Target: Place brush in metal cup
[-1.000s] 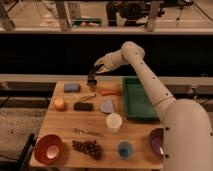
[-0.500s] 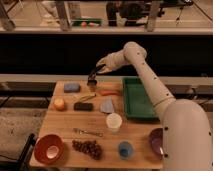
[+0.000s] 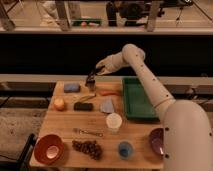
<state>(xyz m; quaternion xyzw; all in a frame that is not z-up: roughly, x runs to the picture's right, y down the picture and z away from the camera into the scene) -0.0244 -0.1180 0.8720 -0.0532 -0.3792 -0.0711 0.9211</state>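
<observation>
My gripper hangs over the back edge of the wooden table, left of centre. A small dull-grey shape right under it looks like the metal cup, mostly hidden by the gripper. A thin pale stick with a dark end, perhaps the brush, lies on the table just in front of the cup. I cannot tell whether the gripper holds anything.
An orange-red object lies right of the cup, a blue sponge left of it. A dark block, orange fruit, grey cloth, white cup, blue cup, grapes, red bowl, purple bowl and green tray stand around.
The gripper has come down a little toward the back of the table. Nothing on the table has moved.
</observation>
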